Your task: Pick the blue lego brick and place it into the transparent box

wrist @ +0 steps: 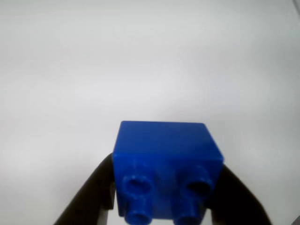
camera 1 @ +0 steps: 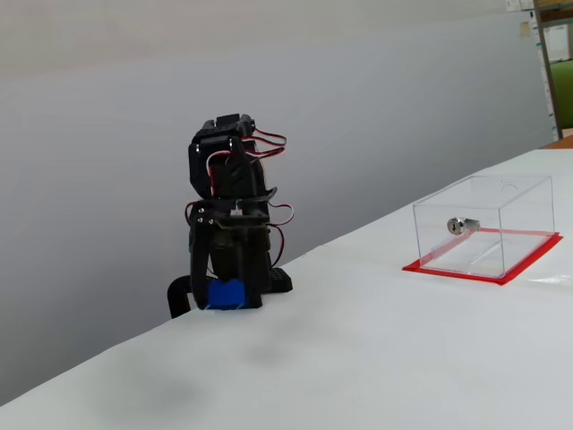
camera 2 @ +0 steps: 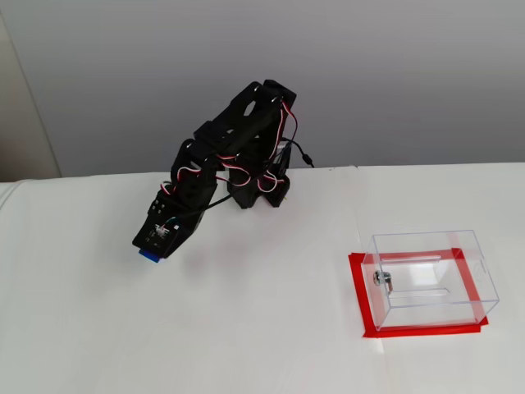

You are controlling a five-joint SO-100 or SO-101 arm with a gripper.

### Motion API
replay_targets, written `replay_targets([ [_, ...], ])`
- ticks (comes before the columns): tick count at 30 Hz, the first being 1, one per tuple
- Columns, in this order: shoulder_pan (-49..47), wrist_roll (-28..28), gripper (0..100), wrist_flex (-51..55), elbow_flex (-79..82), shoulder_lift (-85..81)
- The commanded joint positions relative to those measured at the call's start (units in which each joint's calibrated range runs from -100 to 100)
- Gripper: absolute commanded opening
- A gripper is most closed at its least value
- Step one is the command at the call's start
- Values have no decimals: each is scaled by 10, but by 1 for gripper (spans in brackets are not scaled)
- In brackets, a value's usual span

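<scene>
Two black fingers of the gripper [wrist: 164,206] clamp the blue lego brick [wrist: 166,164] just above the white table [camera 2: 262,328], beside the arm's base, well apart from the transparent box [camera 2: 431,275] on its red-edged base.

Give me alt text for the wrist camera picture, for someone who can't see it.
A blue lego brick sits between the two black fingers of the gripper at the bottom of the picture, its round studs facing the camera. Behind it lies only plain white table.
</scene>
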Motion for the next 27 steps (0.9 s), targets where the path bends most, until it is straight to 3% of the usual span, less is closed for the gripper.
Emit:
replay_targets([
  [1, -16, -2, 9, -19, -26, -72],
  [14, -42, -2, 9, -30, -29, -176],
  [27, -291, -2, 9, -22, -171, -170],
])
